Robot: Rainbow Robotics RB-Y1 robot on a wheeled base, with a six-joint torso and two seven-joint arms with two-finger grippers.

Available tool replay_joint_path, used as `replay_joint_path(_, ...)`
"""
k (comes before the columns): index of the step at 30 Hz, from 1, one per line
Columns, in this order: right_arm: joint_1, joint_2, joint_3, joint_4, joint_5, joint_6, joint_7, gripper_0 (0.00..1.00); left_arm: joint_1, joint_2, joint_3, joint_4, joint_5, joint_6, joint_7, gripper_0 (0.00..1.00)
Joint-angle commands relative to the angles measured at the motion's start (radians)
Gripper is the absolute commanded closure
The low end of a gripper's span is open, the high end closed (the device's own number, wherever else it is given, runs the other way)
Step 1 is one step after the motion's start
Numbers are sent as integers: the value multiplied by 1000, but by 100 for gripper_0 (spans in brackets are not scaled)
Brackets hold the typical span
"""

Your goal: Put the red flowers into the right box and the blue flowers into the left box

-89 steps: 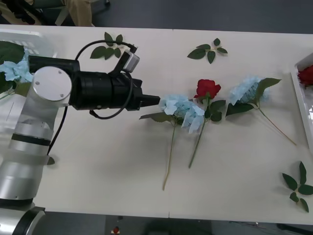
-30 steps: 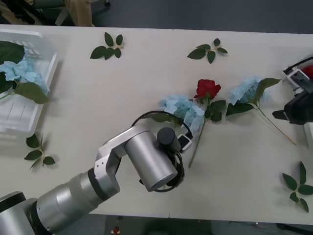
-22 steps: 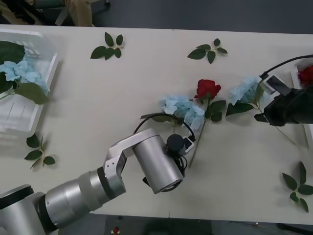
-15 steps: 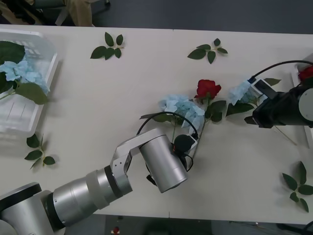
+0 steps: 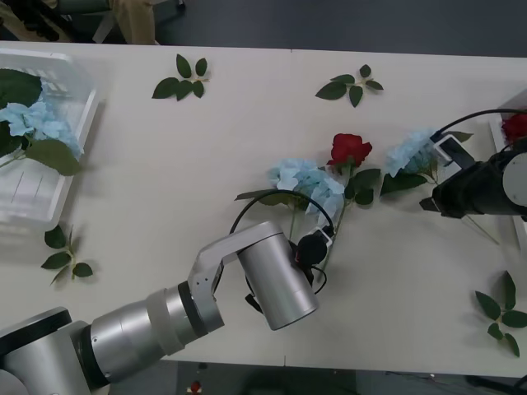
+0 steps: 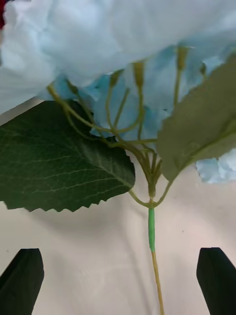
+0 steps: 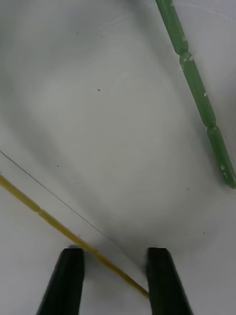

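Observation:
A red flower (image 5: 349,148) lies mid-table between two blue flowers (image 5: 309,183) (image 5: 412,151). My left gripper (image 5: 319,245) hangs low over their stems. In the left wrist view its black fingers (image 7: 66,280) stand open astride the thin yellowish stem (image 7: 44,216) of the middle blue flower, with the rose's green stem (image 7: 196,93) beyond. My right gripper (image 5: 426,202) is open beside the right blue flower, facing its blooms (image 6: 123,44) and stem (image 6: 151,231). The left box (image 5: 78,136) holds a blue flower (image 5: 33,119). The right box (image 5: 504,169) holds a red flower (image 5: 517,125).
Loose leaf sprigs lie at the back left (image 5: 183,78), back middle (image 5: 352,85), near the left box (image 5: 62,251) and front right (image 5: 502,313). My left arm (image 5: 165,321) crosses the table's front edge. Bare tabletop lies between the left box and the flowers.
My left arm has swung from the left box across to the middle stems and lowered there. My right arm has come in from the right toward the right blue flower, then eased back slightly.

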Motion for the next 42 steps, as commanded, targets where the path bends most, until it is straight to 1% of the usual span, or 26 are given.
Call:
replay_joint_path(1, -12, 17, 1, 9, 14, -46, -40, 9, -6, 9, -11, 5, -1, 2, -41, 90)
replay_joint_path(3, -12, 21, 4, 32, 15, -75, -41, 8, -6, 10, -11, 3, -2, 5, -41, 95)
replay_joint_path(7, -26, 21, 22, 86, 15, -121, -43, 8, -6, 12, -11, 3, -19, 14, -41, 99)
replay_joint_path(13, -56, 25, 45, 156, 21, -166, -41, 8, -4, 19, -10, 3, -62, 36, -31, 100)
replay_joint_path(16, -67, 26, 64, 184, 21, -190, -43, 9, -6, 47, 3, -12, -88, 45, -31, 100)
replay_joint_path(18, -75, 26, 73, 198, 21, -201, -43, 9, -4, 70, 19, -37, -93, 53, -31, 100)
replay_joint_path(21, -93, 29, 85, 224, 20, -219, -43, 10, -6, 130, 73, -129, -83, 100, -38, 100)
replay_joint_path(24, -104, 38, 85, 251, 20, -238, -41, 19, -6, 188, 147, -239, -59, 177, -48, 100)
replay_joint_path(25, -109, 44, 85, 262, 20, -247, -41, 32, -6, 222, 193, -305, -44, 228, -56, 99)
replay_joint_path(26, -112, 46, 84, 267, 20, -250, -43, 37, -6, 234, 210, -331, -37, 249, -67, 100)
replay_joint_path(27, -115, 48, 85, 274, 20, -255, -43, 44, -6, 259, 249, -386, -28, 297, -93, 100)
replay_joint_path(29, -122, 49, 85, 288, 21, -256, -41, 51, -13, 300, 314, -468, -1, 375, -140, 100)
replay_joint_path(31, -129, 49, 85, 299, 21, -256, -41, 66, -40, 358, 400, -543, 53, 478, -208, 100)
replay_joint_path(32, -129, 49, 85, 299, 23, -255, -41, 71, -49, 375, 418, -558, 71, 502, -228, 99)
replay_joint_path(33, -129, 49, 85, 300, 24, -256, -41, 80, -70, 404, 460, -583, 105, 557, -271, 99)
replay_joint_path(34, -129, 49, 85, 300, 27, -258, -43, 87, -89, 432, 507, -600, 131, 580, -309, 99)
replay_joint_path(36, -129, 49, 85, 300, 29, -256, -43, 97, -122, 480, 584, -615, 163, 580, -395, 99)
replay_joint_path(37, -129, 48, 85, 300, 29, -258, -43, 100, -130, 495, 605, -615, 170, 580, -426, 99)
replay_joint_path(39, -129, 44, 84, 300, 31, -258, -43, 100, -148, 555, 681, -613, 167, 580, -545, 99)
replay_joint_path(42, -130, 40, 75, 300, 31, -258, -38, 100, -150, 628, 728, -600, 102, 580, -674, 99)
